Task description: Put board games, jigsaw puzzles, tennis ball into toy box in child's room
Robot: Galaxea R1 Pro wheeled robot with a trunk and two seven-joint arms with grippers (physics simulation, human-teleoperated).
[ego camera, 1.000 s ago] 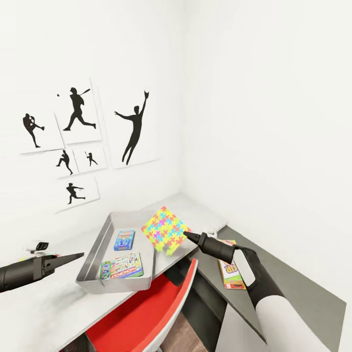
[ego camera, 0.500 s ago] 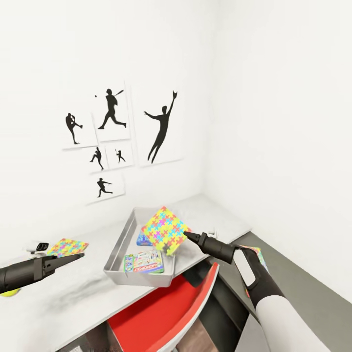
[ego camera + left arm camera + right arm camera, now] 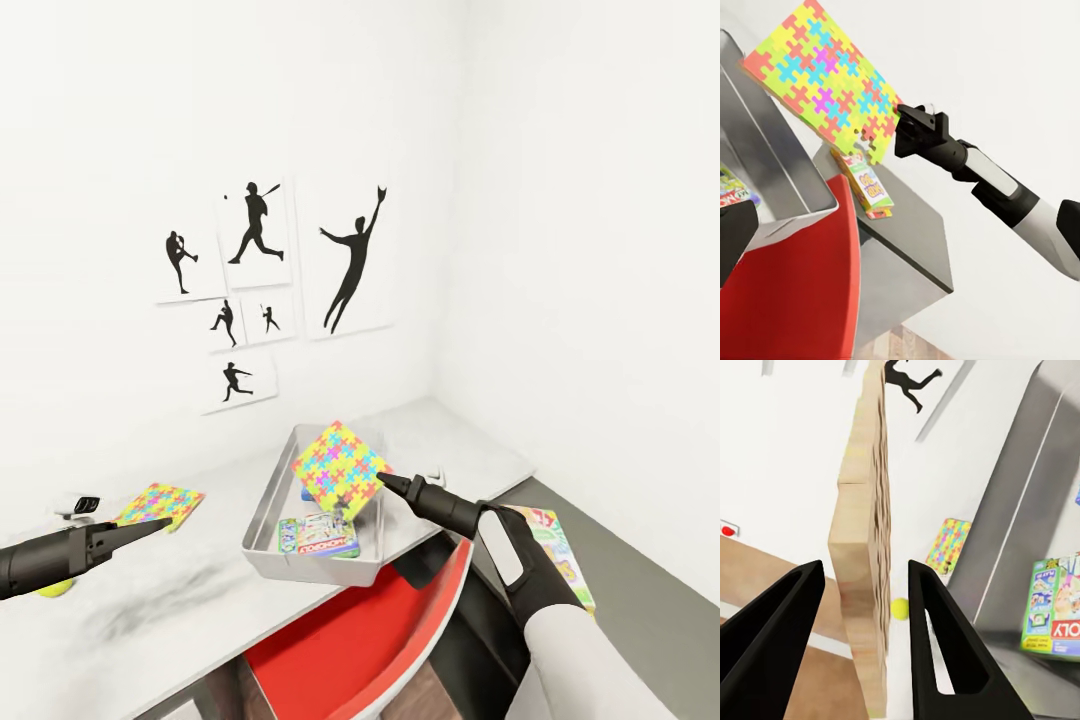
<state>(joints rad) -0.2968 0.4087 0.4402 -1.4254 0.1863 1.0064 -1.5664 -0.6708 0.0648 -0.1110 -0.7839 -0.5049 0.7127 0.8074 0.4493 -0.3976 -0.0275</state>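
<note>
Change: your head view has swung left since a second ago; the second puzzle mat (image 3: 161,504) and tennis ball (image 3: 55,587) have come into sight.
Right gripper (image 3: 381,480): you're pinching a jigsaw puzzle (image 3: 337,468) by its edge, tilted above the toy box (image 3: 268,514).
Puzzle look: thin, with yellow, pink, green and blue pieces.
Left gripper (image 3: 165,522): hovering over the table (image 3: 180,590); whether it's spread, I cannot tell.
In the box: Monopoly game (image 3: 319,537).

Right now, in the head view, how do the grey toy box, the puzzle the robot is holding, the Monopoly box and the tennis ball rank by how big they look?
1. toy box
2. held jigsaw puzzle, raised nearer the camera, so somewhat flattered
3. Monopoly box, partly hidden behind the puzzle
4. tennis ball, partly hidden behind the left arm
</note>
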